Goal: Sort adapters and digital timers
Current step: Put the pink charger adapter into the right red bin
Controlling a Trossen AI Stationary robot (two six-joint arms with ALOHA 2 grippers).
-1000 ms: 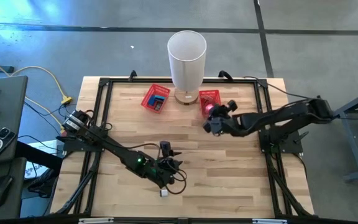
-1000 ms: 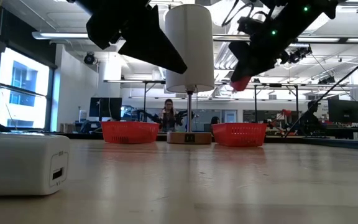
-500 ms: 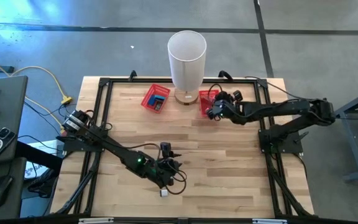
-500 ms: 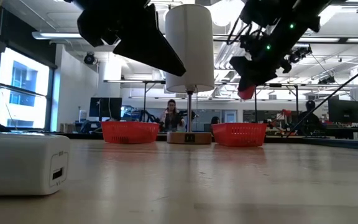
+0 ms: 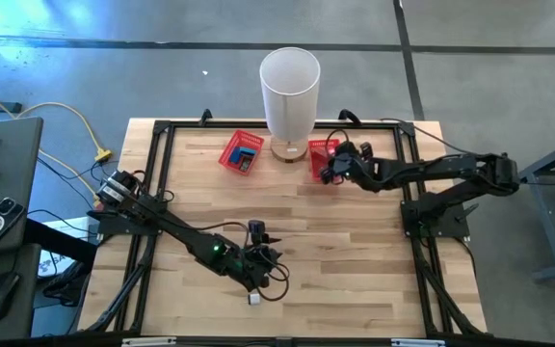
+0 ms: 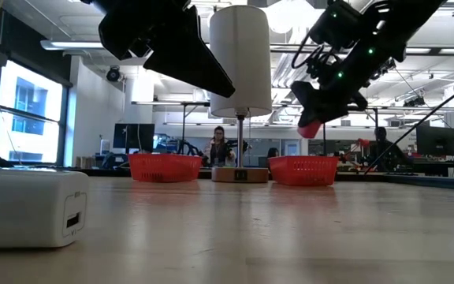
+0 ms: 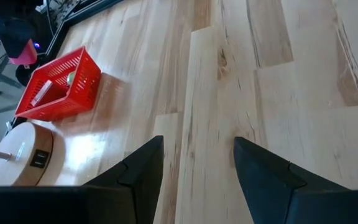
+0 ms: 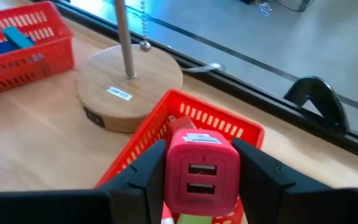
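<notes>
Pink adapter (image 8: 202, 170), boxy with rounded corners, two stacked USB ports on its facing side; pinched between the right gripper's (image 5: 333, 166) fingers (image 8: 143, 180), which are closed partway on its sides. It hangs above the right red basket (image 8: 219, 127), clear of the rim; in the low view it shows as a pink tip under the gripper (image 6: 311, 126), well above the basket (image 6: 303, 170).

Something green and pale lies in that basket, too hidden to name.

Left basket (image 5: 242, 152) holds a blue item (image 8: 16, 37). Lamp (image 5: 289, 92) with white shade and round wooden base (image 8: 129, 87) stands between the two baskets.

White adapter (image 6: 28, 207), rounded block with one port on its end face, sits on the wooden counter (image 5: 345, 251) at the near edge, just beside the left gripper (image 5: 258, 262).

Left fingers (image 7: 138, 171) partly open, holding nothing, above bare counter.
</notes>
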